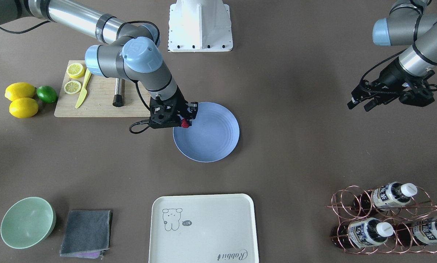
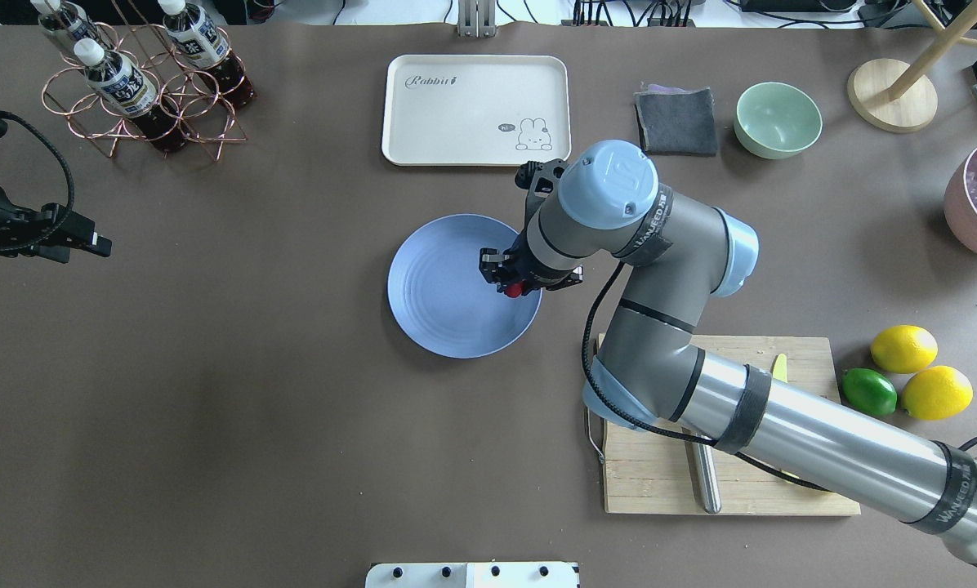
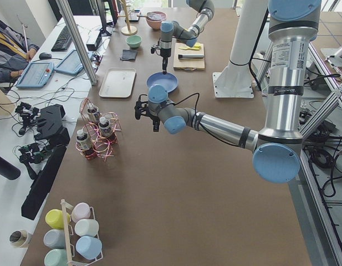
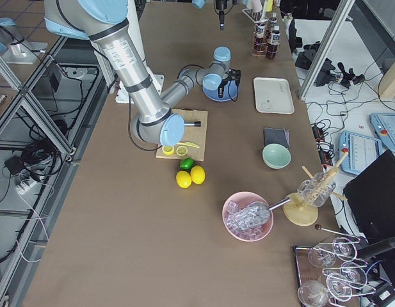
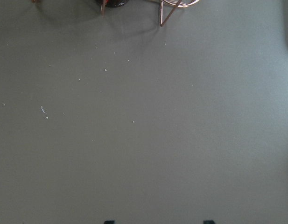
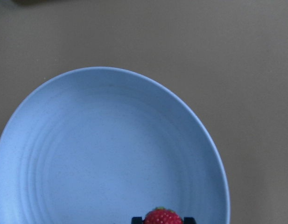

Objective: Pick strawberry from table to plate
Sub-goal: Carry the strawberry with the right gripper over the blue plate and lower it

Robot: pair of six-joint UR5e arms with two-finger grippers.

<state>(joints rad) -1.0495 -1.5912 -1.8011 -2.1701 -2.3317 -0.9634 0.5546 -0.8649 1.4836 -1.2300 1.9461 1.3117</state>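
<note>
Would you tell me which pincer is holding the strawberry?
The right pincer, over the edge of the blue plate, grips the strawberry; the left pincer hangs empty.

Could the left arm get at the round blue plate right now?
Probably yes. The side of the round periwinkle-blue plate toward the left gripper is bare, with only open table between; the right gripper, holding the small red strawberry, hangs over the opposite edge.

Worktop (image 2: 211, 408): plate (image 2: 439, 298) central, strawberry (image 2: 516, 288) above its rim on the robot's right; tray (image 2: 456, 122) beyond the plate, cloth (image 2: 676, 121) then bowl (image 2: 778, 120) to the tray's right; cutting board (image 2: 652, 486) nearer the robot, right of the plate.
</note>
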